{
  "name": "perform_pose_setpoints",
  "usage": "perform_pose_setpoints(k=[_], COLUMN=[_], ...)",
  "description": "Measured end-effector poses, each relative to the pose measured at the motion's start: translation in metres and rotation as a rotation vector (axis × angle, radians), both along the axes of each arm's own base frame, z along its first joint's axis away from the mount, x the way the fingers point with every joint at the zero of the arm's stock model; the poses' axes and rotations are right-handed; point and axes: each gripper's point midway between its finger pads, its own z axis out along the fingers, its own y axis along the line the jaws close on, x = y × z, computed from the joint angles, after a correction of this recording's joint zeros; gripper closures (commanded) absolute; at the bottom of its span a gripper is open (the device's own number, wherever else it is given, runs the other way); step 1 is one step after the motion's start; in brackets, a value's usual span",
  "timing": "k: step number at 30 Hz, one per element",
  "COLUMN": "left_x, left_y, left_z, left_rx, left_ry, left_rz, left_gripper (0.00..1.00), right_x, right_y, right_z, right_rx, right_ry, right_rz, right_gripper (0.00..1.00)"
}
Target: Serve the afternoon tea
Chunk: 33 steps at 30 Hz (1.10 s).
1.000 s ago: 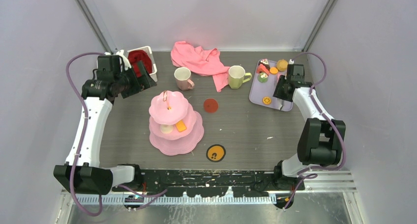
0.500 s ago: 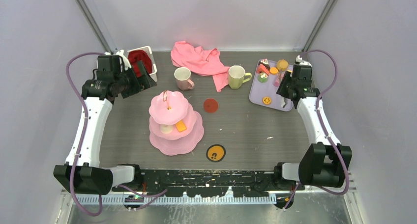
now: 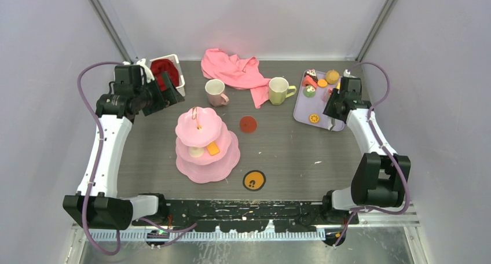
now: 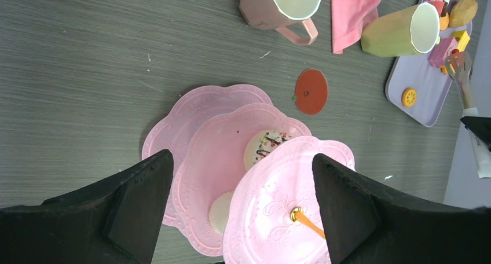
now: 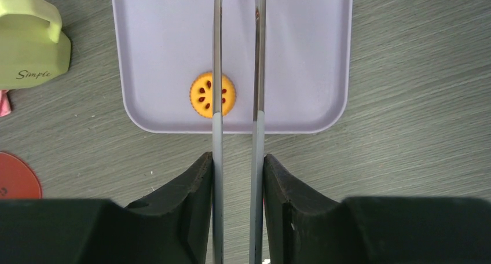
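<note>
**Operator:** Where does everything sit?

**Spotter:** Your right claw [image 5: 237, 160] is squeezed onto a pair of metal tongs [image 5: 217, 55], one blade against each finger. The blades reach out over the lilac tray [image 5: 162, 32] at the desk's far right. Their tips run past the top of the wrist view, so I cannot tell whether they carry anything. Your left claw [image 4: 240, 160] hangs wide apart with nothing in it, at the far left, looking down on the cake stand [image 3: 206, 143].

**Operator:** And the food?

**Spotter:** Most pastries [image 3: 317, 79] crowd the tray's far end. An orange cookie [image 5: 212, 94] lies alone by the near rim, under the left blade. At least three pieces lie on the stand's lower tiers. The pink mug [image 3: 215, 92] and green mug [image 3: 279, 90] stand beyond it, by a cloth [image 3: 231, 68].

**Operator:** How will they handle?

**Spotter:** I'd judge them light, hard and smooth, so thin blades may let one squirt out. Pinch the cookie across its rim, gently.

**Operator:** Room?

**Spotter:** The grey desk [image 3: 289, 154] looks flat and is open between tray and stand. Mind the stand's height and the close walls [image 3: 440, 102].
</note>
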Motion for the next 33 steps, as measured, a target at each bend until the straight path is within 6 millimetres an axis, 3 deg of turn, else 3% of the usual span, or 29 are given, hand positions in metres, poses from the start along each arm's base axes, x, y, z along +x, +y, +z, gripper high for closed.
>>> perform_pose_setpoints(k=[10,33], left_x=[0.0000,-0.0002], left_y=[0.0000,-0.0006], left_z=[0.0000,0.0001], left_rx=[0.000,-0.003], left_ry=[0.000,0.000], left_rz=[0.000,-0.002], left_gripper=[0.11,0.11], right_x=[0.0038,0.0064], right_y=[0.0024,-0.0036], right_z=[-0.0027,-0.0036], right_rx=[0.000,-0.050], right_ry=[0.007,0.015], right_rz=[0.008,-0.002], right_gripper=[0.55,0.54])
